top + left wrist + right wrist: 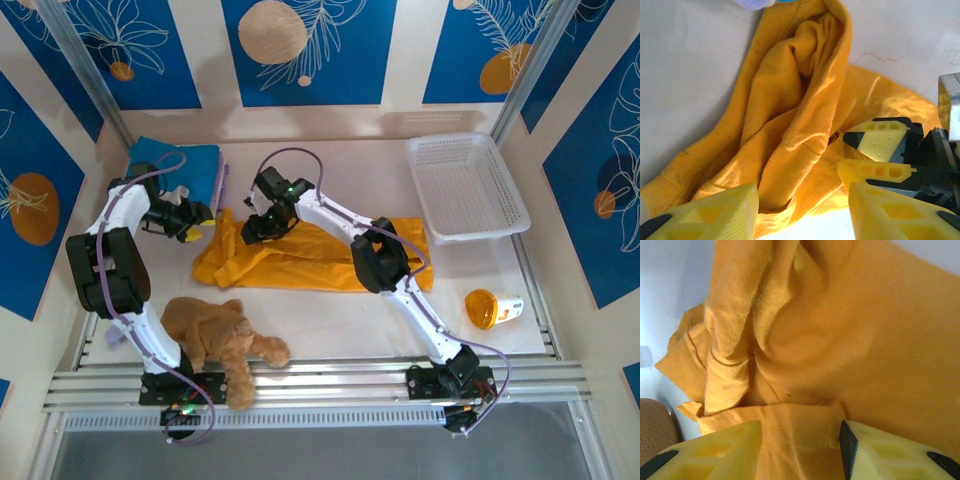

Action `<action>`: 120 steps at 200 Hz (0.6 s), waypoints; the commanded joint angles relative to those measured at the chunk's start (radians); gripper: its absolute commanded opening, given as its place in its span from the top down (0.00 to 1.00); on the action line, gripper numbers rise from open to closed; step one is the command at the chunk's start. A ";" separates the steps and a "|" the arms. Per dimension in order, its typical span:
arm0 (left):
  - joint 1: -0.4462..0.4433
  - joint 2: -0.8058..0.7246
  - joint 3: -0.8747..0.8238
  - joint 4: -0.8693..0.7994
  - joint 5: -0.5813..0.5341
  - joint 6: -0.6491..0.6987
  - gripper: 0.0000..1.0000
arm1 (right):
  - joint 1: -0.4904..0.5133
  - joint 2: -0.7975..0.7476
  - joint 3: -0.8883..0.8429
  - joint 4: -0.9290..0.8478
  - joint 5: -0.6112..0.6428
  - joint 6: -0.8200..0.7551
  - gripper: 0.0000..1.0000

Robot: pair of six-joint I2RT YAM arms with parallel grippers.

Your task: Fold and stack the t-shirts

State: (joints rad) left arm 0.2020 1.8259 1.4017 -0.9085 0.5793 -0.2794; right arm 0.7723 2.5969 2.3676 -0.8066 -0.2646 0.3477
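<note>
From the top camera, the large mustard-orange cotton t-shirt (pixel 320 258) lies crumpled in a long band across the middle of the white table (pixel 330 325). The folded blue t-shirt (pixel 185 163) rests at the back left corner; a pale lilac folded t-shirt (pixel 221 185) shows along its right edge. The left gripper (pixel 192 222) is at the left end of the mustard-orange t-shirt; the right gripper (pixel 258 228) is over the same end, just beside it. A white plastic mesh basket (pixel 466 185) stands at the back right; a small orange cup (pixel 490 308) is at the right, nearer the front; a brown plush teddy (pixel 220 338) lies at the front left, beside the base of the left arm.

In the left wrist view, the left gripper (pixel 802 222) has its yellow fingers (pixel 710 215) standing apart and it holds nothing; bunched folds of the mustard-orange t-shirt (pixel 790 125) lie beyond them; the right gripper (pixel 845 152) sits on the cloth at the right side.

In the right wrist view, the right gripper (pixel 800 450) also has its fingers (pixel 715 450) apart; a flat hem of the mustard-orange t-shirt (pixel 865 340) spans the gap between them and does not look squeezed; a bit of the brown plush teddy (pixel 652 425) shows at the lower left edge.
</note>
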 commanded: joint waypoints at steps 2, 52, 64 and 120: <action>0.017 0.006 0.008 -0.030 0.032 0.022 0.50 | 0.018 -0.001 0.022 -0.035 -0.026 -0.054 0.56; 0.022 -0.004 0.004 -0.030 0.032 0.020 0.51 | 0.018 -0.062 -0.025 -0.018 -0.024 -0.062 0.82; 0.022 -0.005 0.001 -0.027 0.034 0.017 0.51 | 0.021 -0.086 -0.042 -0.019 -0.004 -0.068 0.89; 0.022 -0.016 -0.020 -0.009 0.045 0.008 0.51 | 0.036 -0.273 -0.286 0.079 0.076 -0.079 0.96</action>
State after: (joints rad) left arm 0.2092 1.8267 1.3998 -0.9073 0.5915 -0.2798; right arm 0.7929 2.4493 2.1712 -0.7815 -0.2127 0.2852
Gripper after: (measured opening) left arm 0.488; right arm 0.066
